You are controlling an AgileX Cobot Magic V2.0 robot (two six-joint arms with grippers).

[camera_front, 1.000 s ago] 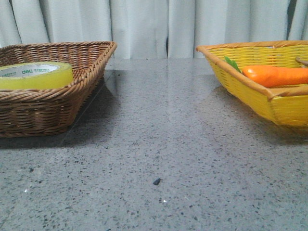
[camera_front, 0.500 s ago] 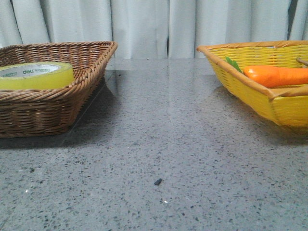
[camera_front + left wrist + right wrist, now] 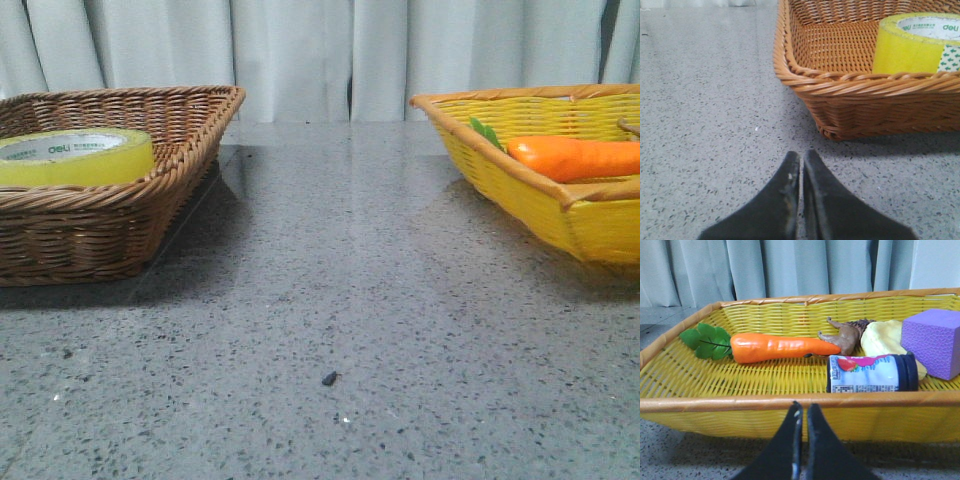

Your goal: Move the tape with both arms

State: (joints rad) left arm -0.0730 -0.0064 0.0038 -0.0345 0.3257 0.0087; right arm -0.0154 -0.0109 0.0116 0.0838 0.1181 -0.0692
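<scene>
My left gripper (image 3: 800, 165) sits low over the grey speckled table (image 3: 330, 290), its two black tapered fingers pressed together with only a hairline seam between them, holding nothing. It points at the near outer wall of the brown wicker basket (image 3: 865, 95), close to that basket's rounded corner but not touching it.

The tape (image 3: 917, 44) lies flat inside that brown basket, beyond the woven rim from my left fingertips and off to one side of where they aim. I see its yellow wall, the white core with green "deli" print on top, and the green-white patterned end strip (image 3: 951, 57) on its side. In the front view the tape (image 3: 76, 157) sits in the basket (image 3: 90, 220) at the table's left, only its upper part showing above the rim.

My right gripper (image 3: 802, 412) is likewise closed, fingers together and empty, low in front of the yellow basket (image 3: 790, 402), just short of its near rim. Inside lie an orange carrot (image 3: 780, 347) with green leaves, a small jar (image 3: 872, 372) on its side, a purple block (image 3: 932, 342), a pale yellow item and a brown piece I cannot identify.

Neither arm appears in the front view.
</scene>
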